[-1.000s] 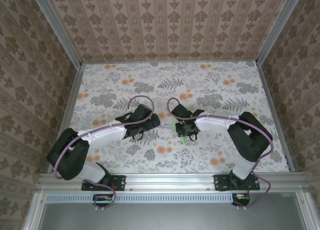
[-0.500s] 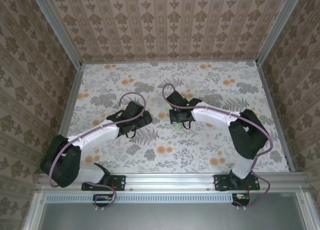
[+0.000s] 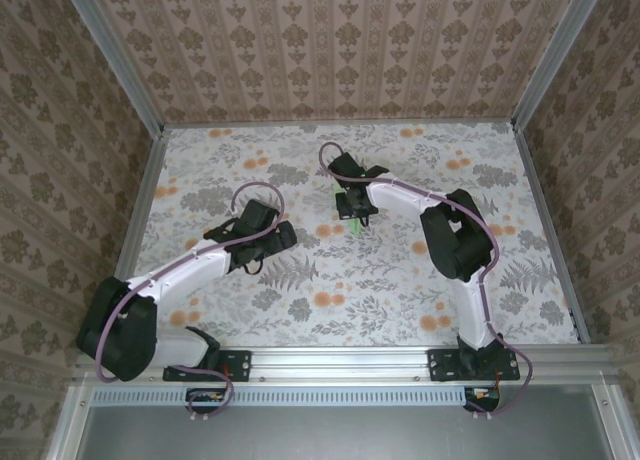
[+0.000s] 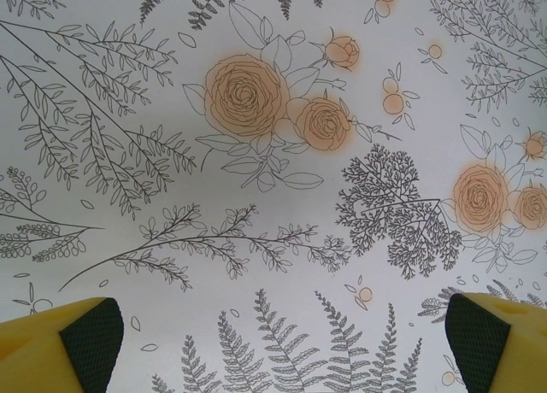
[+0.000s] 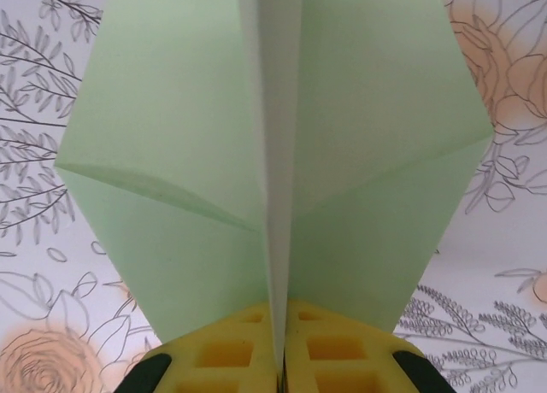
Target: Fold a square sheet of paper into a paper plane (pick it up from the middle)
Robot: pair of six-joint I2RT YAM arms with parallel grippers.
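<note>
The pale green sheet of paper is folded into a paper plane (image 5: 171, 111) with a centre crease and two wings spread to either side. My right gripper (image 5: 280, 359) is shut on the crease from above, its yellow fingers pressed together. From above, the right gripper (image 3: 353, 208) hangs over the far middle of the table with a bit of the green paper plane (image 3: 357, 226) showing under it. My left gripper (image 4: 282, 342) is wide open over bare tablecloth, with nothing between its yellow fingers (image 4: 60, 346). In the top view the left gripper (image 3: 262, 242) sits left of centre, apart from the paper.
The table (image 3: 400, 280) is covered with a floral cloth and boxed in by patterned walls (image 3: 330, 50) on three sides, with metal rails at the edges. Both arm bases stand at the near edge.
My right arm has swung away from me toward the far side of the table, carrying the folded paper. My left arm has stretched out and drifted left and a little farther away, still open.
</note>
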